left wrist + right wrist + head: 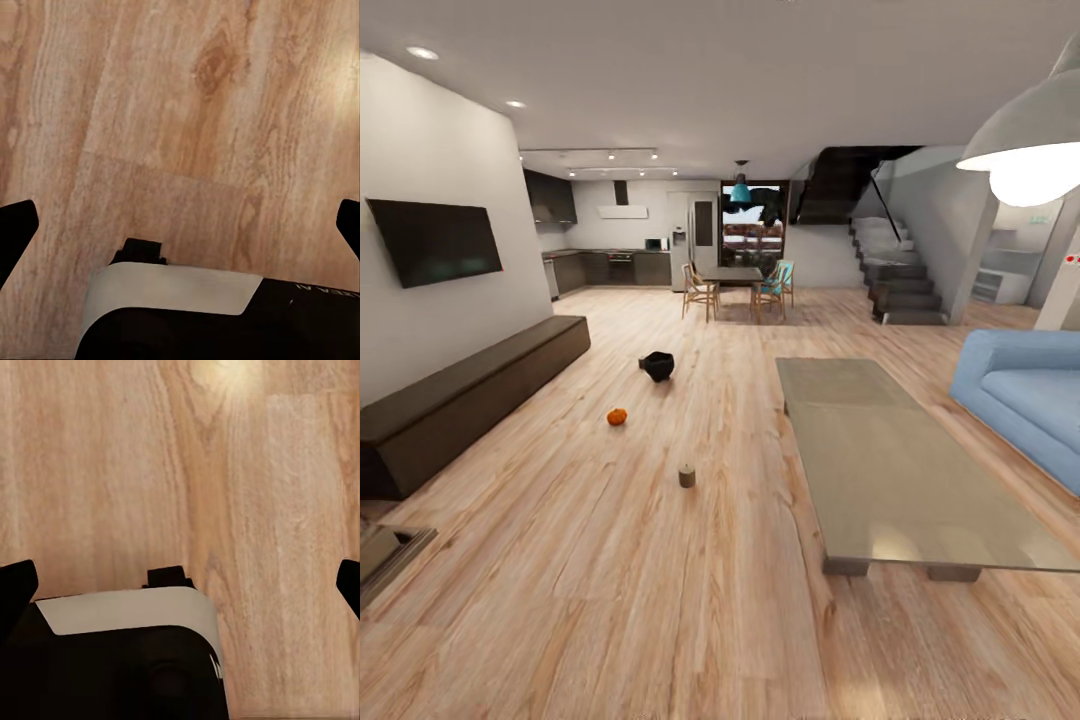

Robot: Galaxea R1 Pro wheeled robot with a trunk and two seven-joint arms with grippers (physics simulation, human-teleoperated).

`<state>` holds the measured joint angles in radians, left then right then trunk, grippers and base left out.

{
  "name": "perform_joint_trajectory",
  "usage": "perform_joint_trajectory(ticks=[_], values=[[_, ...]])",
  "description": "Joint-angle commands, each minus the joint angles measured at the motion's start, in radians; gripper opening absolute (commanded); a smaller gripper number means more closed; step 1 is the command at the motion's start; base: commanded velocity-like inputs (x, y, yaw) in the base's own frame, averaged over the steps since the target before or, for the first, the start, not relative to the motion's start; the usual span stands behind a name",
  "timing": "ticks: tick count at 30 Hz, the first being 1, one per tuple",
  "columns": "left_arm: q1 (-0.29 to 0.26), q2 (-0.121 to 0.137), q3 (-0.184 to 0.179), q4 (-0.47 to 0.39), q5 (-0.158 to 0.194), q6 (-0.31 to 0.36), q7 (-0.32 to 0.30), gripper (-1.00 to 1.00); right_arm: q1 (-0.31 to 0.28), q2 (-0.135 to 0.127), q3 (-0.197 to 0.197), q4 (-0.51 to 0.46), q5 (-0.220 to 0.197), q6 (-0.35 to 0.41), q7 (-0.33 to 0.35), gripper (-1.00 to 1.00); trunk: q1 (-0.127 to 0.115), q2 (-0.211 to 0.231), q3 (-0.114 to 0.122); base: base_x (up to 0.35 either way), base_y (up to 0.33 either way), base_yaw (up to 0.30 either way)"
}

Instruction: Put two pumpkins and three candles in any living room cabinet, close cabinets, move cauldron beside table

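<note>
In the head view one orange pumpkin (617, 416) lies on the plank floor, with a short grey-brown candle (687, 476) standing nearer to me and to its right. Farther back sits the black cauldron (658, 366), apart from the grey coffee table (900, 470) on the right. The long dark cabinet (460, 400) runs along the left wall under the TV, its front shut. My left gripper (180, 225) and right gripper (180, 585) each point down at bare floor, fingers spread wide with nothing between them.
A blue sofa (1030, 390) stands right of the table. The fireplace edge (385, 555) juts in at the lower left. A dining set (735, 285), kitchen and stairs (895, 280) lie at the back. Open floor stretches between cabinet and table.
</note>
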<state>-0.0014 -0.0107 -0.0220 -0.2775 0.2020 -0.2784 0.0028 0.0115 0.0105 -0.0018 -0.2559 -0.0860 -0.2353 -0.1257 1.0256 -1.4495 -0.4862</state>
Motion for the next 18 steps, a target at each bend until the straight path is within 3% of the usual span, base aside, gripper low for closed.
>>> perform_joint_trajectory(ticks=[1,9,18], values=[[0.000,0.000,-0.003,0.000,0.007,-0.002,0.000,1.00,0.001,0.000,0.000,-0.002,-0.009,-0.003,0.000,1.00,-0.001,0.000,-0.001,-0.318,0.000,0.233],[0.000,0.000,-0.004,0.002,0.007,-0.002,0.000,1.00,0.001,0.000,0.000,-0.002,-0.009,-0.002,0.000,1.00,-0.001,0.000,-0.001,-0.272,0.000,0.260],[0.000,0.000,-0.004,0.003,0.007,-0.002,0.000,1.00,0.001,0.000,0.000,-0.002,-0.009,-0.002,0.000,1.00,-0.001,0.000,-0.001,-0.043,0.000,0.274]])
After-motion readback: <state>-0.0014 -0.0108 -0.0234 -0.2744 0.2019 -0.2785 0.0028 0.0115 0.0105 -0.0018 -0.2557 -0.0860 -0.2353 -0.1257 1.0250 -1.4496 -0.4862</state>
